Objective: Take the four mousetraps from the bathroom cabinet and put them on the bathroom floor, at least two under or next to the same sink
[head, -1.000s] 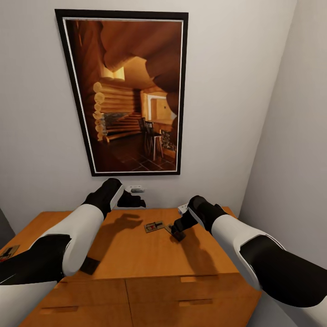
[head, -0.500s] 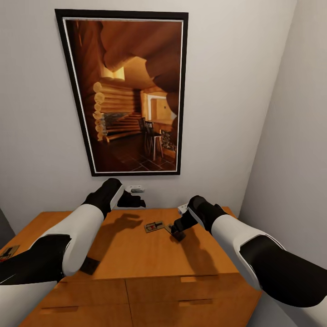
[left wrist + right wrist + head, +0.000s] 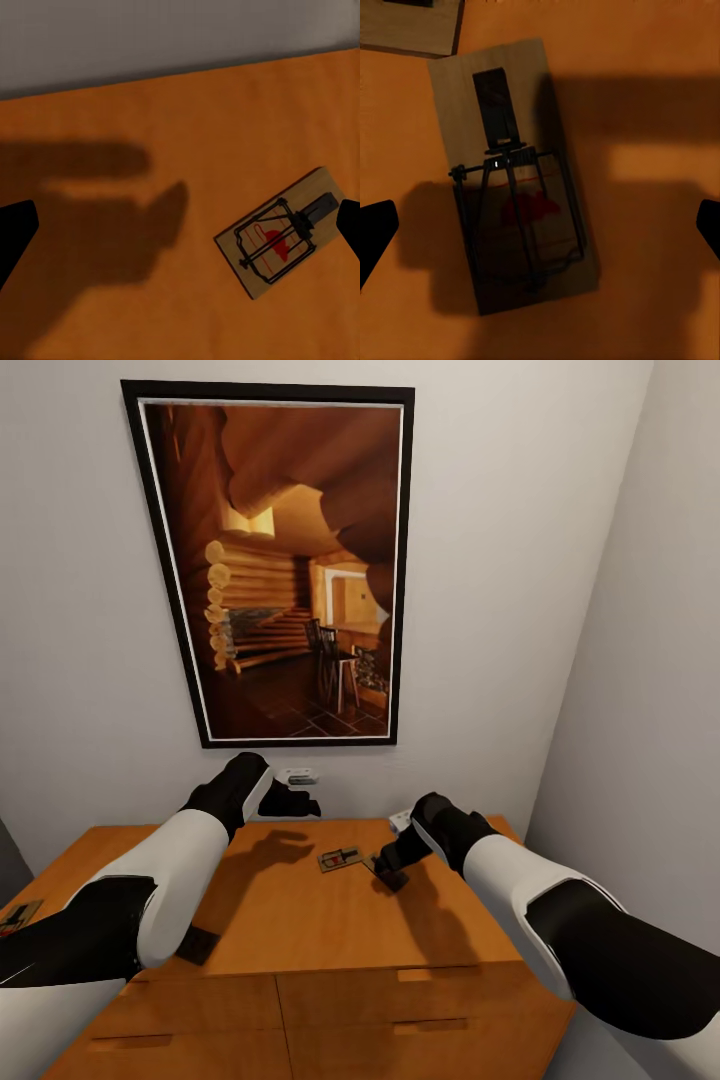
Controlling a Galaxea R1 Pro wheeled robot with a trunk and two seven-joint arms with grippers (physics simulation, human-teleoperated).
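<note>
Mousetrap point(image 3: 514, 176) flat on cabinet point(image 3: 300, 920), right fingers point(image 3: 375, 232) spread around it; left fingers point(image 3: 15, 229) spread too.

Two brown wooden mousetraps, one point(image 3: 339, 858) beside the other point(image 3: 376, 863), are lying flat near the back of the orange-brown cabinet point(image 3: 300, 930) top, each showing black wire and a red mark.

Wood and wire, matt finishes

Cabinet point(image 3: 330, 920) top: smooth orange-brown wood, low sheen. Mousetrap point(image 3: 514, 214) lying between the wide-apart right jaws: pale matt wooden board, thin dark metal wire, red mark. Second mousetrap point(image 3: 283, 232), beside the first, looks the same. Wall point(image 3: 500, 560): flat matt grey.
</note>
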